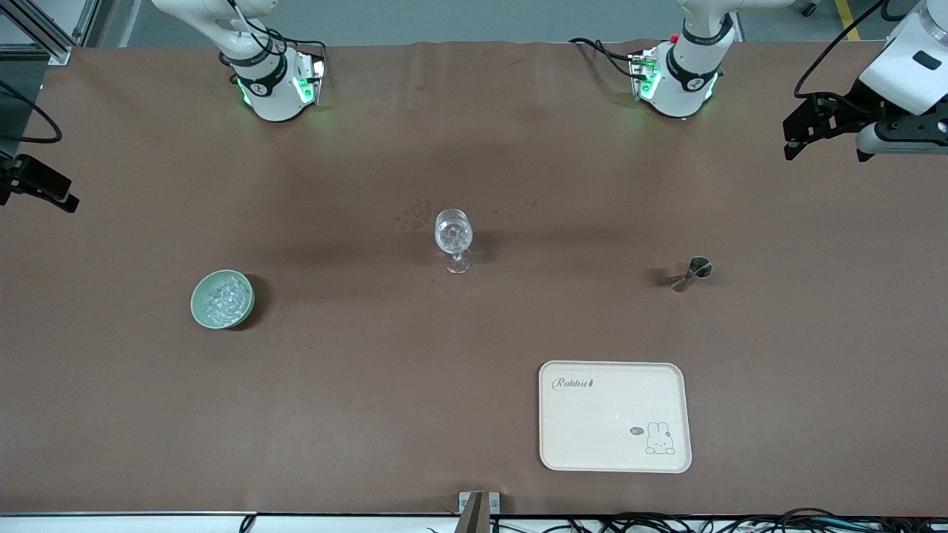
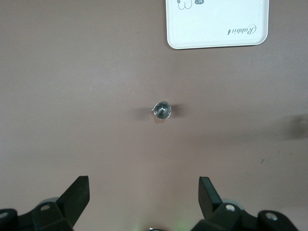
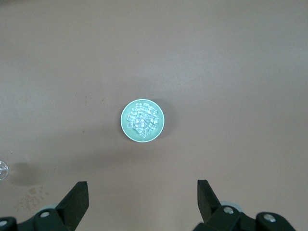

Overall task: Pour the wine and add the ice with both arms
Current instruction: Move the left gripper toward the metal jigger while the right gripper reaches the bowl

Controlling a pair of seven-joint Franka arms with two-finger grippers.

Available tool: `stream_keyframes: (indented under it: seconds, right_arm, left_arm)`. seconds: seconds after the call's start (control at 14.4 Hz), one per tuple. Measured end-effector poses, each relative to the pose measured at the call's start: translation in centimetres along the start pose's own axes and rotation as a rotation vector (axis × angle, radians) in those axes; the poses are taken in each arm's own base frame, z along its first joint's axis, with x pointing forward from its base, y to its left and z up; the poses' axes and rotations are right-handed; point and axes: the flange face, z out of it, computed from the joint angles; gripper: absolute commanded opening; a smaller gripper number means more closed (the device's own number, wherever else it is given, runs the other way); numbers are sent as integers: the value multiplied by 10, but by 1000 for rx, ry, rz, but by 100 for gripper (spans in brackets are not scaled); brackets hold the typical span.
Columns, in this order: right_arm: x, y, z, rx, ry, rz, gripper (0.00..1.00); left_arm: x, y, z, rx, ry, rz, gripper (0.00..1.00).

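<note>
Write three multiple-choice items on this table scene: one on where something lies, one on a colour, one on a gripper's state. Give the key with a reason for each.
1. Where is the ice?
A. In the bowl
B. On the tray
C. Beside the jigger

2. What colour is the bowl?
A. Red
B. Pale green
C. Black

3. How does the left gripper stand?
A. Shut on the glass
B. Shut on the jigger
C. Open, holding nothing

Key: 1 A, the clear lumps fill the bowl toward the right arm's end of the table. 2 B, its rim and wall are pale green. 3 C, the left wrist view shows its fingers wide apart, high over the jigger.
</note>
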Motion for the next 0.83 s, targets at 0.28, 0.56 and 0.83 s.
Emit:
stream_keyframes:
  seconds: [0.28,0.56,0.83]
  right_arm:
    - [0,0,0,0,0,0,100]
    - [0,0,0,0,0,0,100]
    - [0,1,0,0,-1,1,100]
  left_arm:
    - [4,-1,0,-1,0,-1,100]
    - [17,-31,12,-5,-19,-40,100]
    - [45,-104,55,-15,-81,-168,100]
